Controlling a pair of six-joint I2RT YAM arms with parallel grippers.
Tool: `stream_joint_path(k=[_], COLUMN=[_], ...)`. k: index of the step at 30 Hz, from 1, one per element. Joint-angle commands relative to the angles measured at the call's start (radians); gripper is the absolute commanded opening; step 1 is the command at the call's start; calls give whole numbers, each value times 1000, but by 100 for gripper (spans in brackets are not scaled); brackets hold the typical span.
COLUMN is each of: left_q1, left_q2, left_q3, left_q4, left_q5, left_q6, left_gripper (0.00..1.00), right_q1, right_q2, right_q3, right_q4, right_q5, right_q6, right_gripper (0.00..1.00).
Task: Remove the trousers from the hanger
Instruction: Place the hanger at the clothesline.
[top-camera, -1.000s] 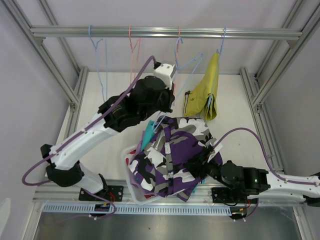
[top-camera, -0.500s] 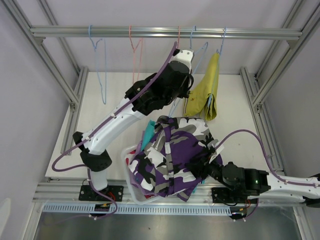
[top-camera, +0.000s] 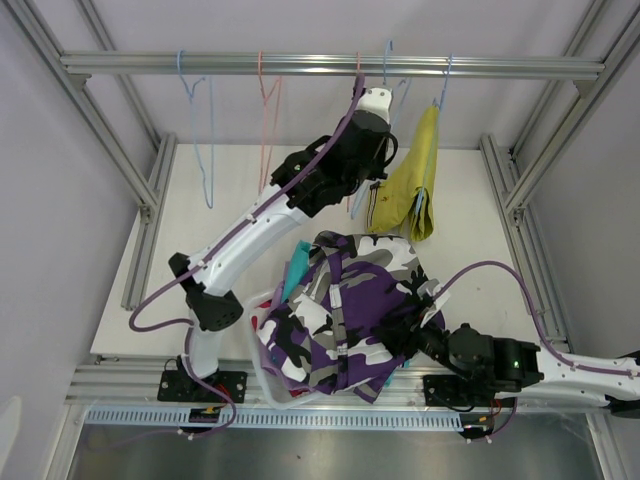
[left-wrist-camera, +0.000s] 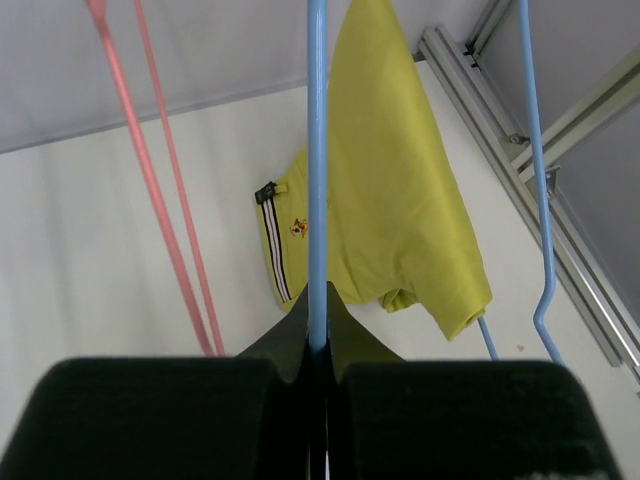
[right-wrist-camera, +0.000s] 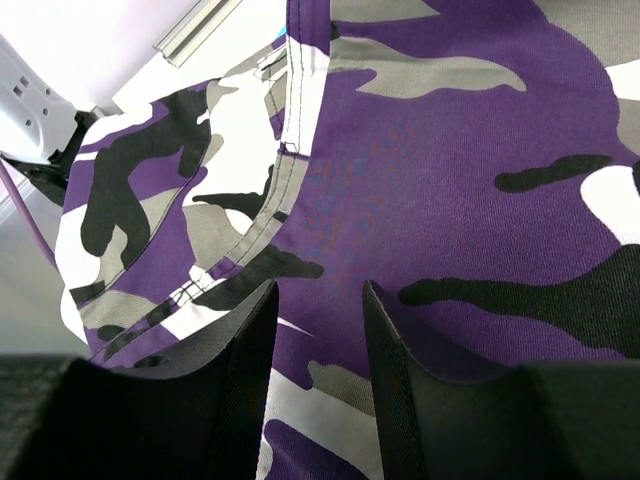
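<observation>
The left hand, pinching the bare blue hanger, has moved toward the far rail; the right hand sits half spread over the camouflage shorts; only the mustard shorts still hang.

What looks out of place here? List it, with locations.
The camouflage shorts spill over the rim of the white bin at the table's near edge instead of lying inside. The mustard shorts hang bunched and lopsided from their hanger, far right.

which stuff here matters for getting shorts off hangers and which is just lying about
Job: yellow shorts hanging up, blue hanger pinched in left fingers, camouflage shorts in basket.
Lying about: pink hanger, far-left blue hanger, both empty.
</observation>
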Motion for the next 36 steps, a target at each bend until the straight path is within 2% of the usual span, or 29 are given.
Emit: stream_joint_path(k=[1,11,22,30,31,33,34,36], left_q1=[12,44,89,96,96,87,83,61], left_q2=[22,116,200,194,185,156,141,86], left_q3=[56,71,90,1,-14,-76,-93,-142], left_q4=[86,198,235,220,218,217,214,212], left_q5=[17,63,118,175,181,190,182,163], left_q6=[23,33,16,-26,-32,-52,-56,-52], left_gripper=[0,1,0,1,4,16,33,46], right_q1=[-4,-9,-10,-15,-15,-16,-16,-18], right_q2=[-9,-11,-1,22,25,34,40,42], right_q3=[-14,-19,-29,-29,-29,-28,-26,-25], right_q4=[14,29,41,50,50,49,47,43], right_q5=[-9,-61,-78,-76,-75,-72,-70,-69], right_q6=[-19,-28,-36,-39,-37,-36,-34,-31], right_gripper=[44,44,45,45,45,45,47,49])
